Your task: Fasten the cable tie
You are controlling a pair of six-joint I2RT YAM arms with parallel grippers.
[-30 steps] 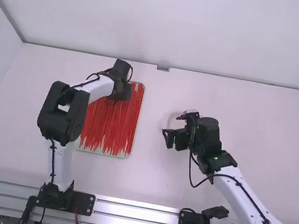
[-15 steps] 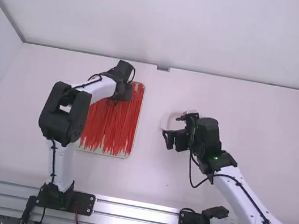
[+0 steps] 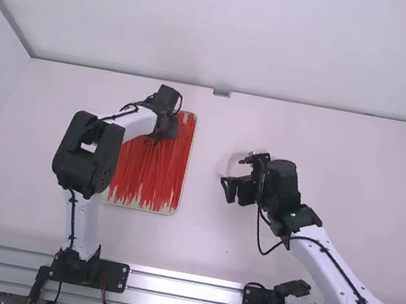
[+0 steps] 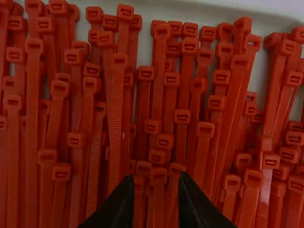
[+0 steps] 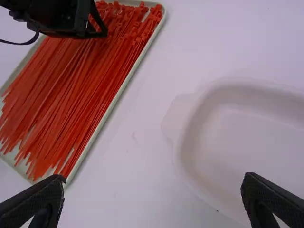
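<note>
Dozens of red cable ties (image 3: 150, 166) fill the tray (image 5: 115, 97) at centre-left of the high view, their long axes running up the frame. The left claw (image 4: 156, 176) sits over their heads, narrowly parted and apparently astride one tie. The right claw (image 5: 151, 179) gapes wide, well apart.
</note>
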